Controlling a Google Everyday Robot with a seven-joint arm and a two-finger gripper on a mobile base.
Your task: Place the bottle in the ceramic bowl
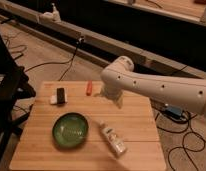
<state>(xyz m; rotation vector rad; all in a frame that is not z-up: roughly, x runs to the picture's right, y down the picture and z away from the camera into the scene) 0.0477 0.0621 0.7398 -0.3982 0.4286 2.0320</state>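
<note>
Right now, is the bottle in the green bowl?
No, the bottle lies on the table beside the bowl; the gripper hovers near the far edge.

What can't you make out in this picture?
All in the camera view:
- Hand, above the table's far side: largely hidden by the white arm.
- Label on the bottle: too small to read.
- Black-and-white object near the orange one: too small to identify.
- Arm's base: cut off at the right edge.

Dim room: light wooden table [138,125] on a pale floor [41,47] with loose black cables [72,56], long rail [98,42] behind.
</note>
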